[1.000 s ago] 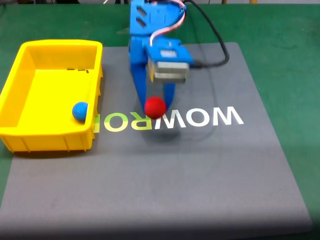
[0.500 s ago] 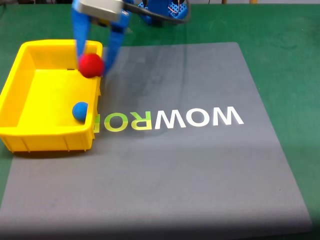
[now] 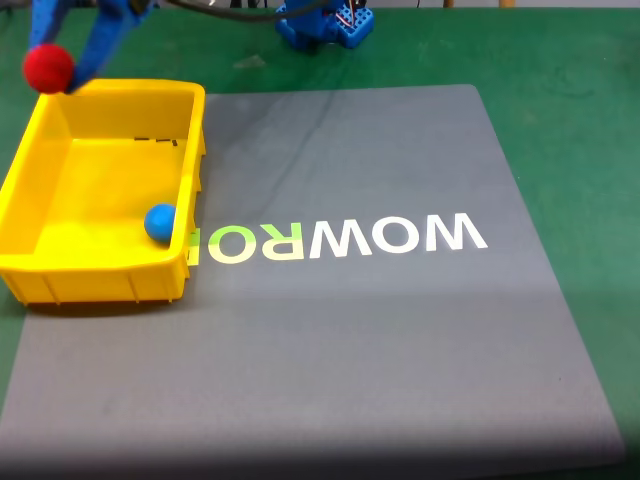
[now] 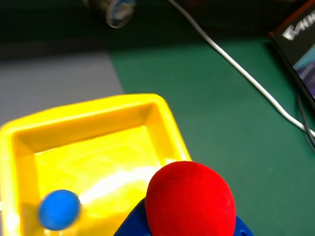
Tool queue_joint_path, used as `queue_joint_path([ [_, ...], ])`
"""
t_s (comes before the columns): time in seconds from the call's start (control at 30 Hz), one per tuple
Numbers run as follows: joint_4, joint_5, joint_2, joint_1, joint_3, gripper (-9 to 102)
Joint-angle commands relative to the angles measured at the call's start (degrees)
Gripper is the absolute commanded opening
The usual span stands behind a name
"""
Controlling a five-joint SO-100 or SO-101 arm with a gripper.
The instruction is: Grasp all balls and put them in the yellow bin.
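One red ball (image 3: 48,67) in gripper (image 3: 60,72), gripper mostly cropped; blue ball (image 3: 160,222) slightly hidden by yellow bin (image 3: 60,262) wall.

Grey mat (image 3: 380,330) centre of fixed view, "WOWROB" lettering (image 3: 340,238) upside down across middle. Green table cover (image 3: 570,120) beneath, showing at 3 o'clock. Wrist view: white cable (image 4: 236,64) toward 2 o'clock.

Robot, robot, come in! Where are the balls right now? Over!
Claw shut on red ball, over the yellow bin at its far left corner. Blue ball already in the bin. Nothing blocking the drop.
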Motion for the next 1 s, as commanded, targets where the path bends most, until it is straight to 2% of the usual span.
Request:
queue_joint_path([
  [0.0, 0.44, 0.00, 3.25, 1.41, -3.34, 0],
  [0.1, 0.79, 0.09, 3.60, 1.67, -3.25, 1],
  [0.23, 1.85, 0.09, 4.04, 1.76, -2.99, 33],
  [0.3, 2.11, 0.53, 4.13, 1.67, -2.90, 37],
  [0.47, 2.20, 0.62, 4.13, 1.05, -2.90, 41],
  [0.97, 2.37, 0.97, 5.54, -1.76, -2.99, 42],
])
